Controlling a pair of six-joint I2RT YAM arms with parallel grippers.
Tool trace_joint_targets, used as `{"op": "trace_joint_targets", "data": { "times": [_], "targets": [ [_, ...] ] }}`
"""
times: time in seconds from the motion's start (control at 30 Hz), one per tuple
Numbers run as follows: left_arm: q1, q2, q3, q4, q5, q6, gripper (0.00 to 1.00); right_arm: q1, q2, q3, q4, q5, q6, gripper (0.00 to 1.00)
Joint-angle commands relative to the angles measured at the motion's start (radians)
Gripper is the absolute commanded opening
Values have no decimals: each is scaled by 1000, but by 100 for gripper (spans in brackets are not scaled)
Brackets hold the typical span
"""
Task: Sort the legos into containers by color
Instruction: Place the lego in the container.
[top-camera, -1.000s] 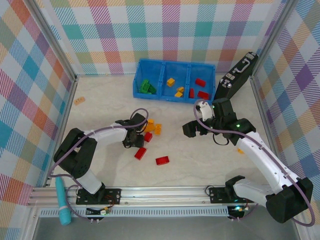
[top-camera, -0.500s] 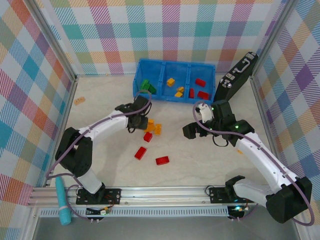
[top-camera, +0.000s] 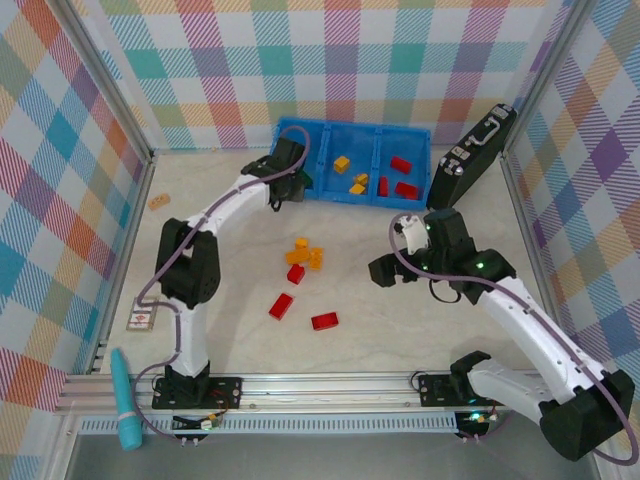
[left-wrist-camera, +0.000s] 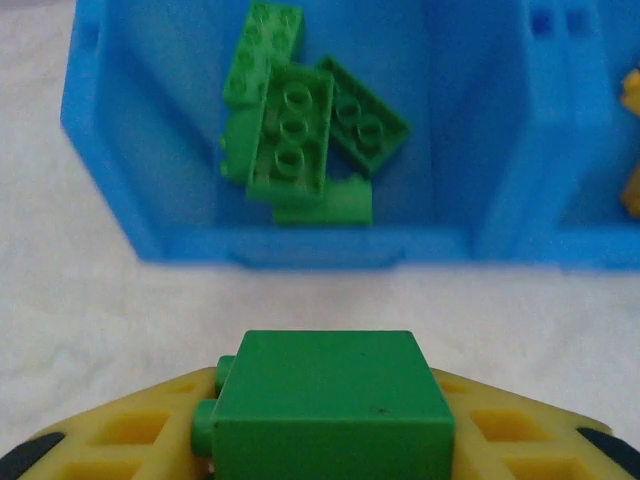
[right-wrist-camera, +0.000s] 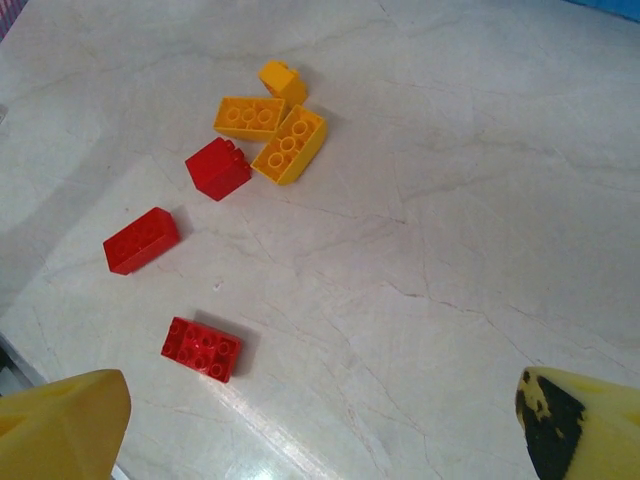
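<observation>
My left gripper (top-camera: 286, 182) is shut on a green lego (left-wrist-camera: 330, 400), held just short of the front wall of the blue tray (left-wrist-camera: 120, 190). Its left container holds several green legos (left-wrist-camera: 300, 130). The middle container has yellow-orange legos (top-camera: 342, 163), the right one red legos (top-camera: 401, 166). My right gripper (top-camera: 384, 270) hangs open and empty above the table. Below it lie three yellow-orange legos (right-wrist-camera: 268, 118) and three red legos (right-wrist-camera: 202, 348), the nearest well left of the fingers (right-wrist-camera: 60, 425).
A black case (top-camera: 472, 150) leans at the tray's right end. A small orange piece (top-camera: 158, 202) lies at the far left, a card (top-camera: 141, 319) near the left edge, and a teal tool (top-camera: 122, 400) by the front rail. Checked walls enclose the table.
My left arm has swung from the loose pile in the middle out to the tray's left container, carrying the green lego. The right gripper has drifted slightly nearer and stays open.
</observation>
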Motion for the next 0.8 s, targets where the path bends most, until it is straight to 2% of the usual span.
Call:
{"op": "trace_joint_targets", "data": {
  "times": [0.0,0.2,0.4,0.6,0.77],
  "targets": [
    [17,99,100,43,23,27,46,14,-52,26,-24,-53,-41,99],
    [39,244,260,91,1,12,46,66,-73,16,-22,-68,-55,99],
    [59,292,332,135,-29,-4,48,122,-33,36,-44,-44,-82,99],
    [79,319,361,140,-26,1,56,176,19,96,-94,21,-222,99],
    [86,329,361,135,-25,11,64,199,37,125,-68,-40,-284,99]
  ]
}}
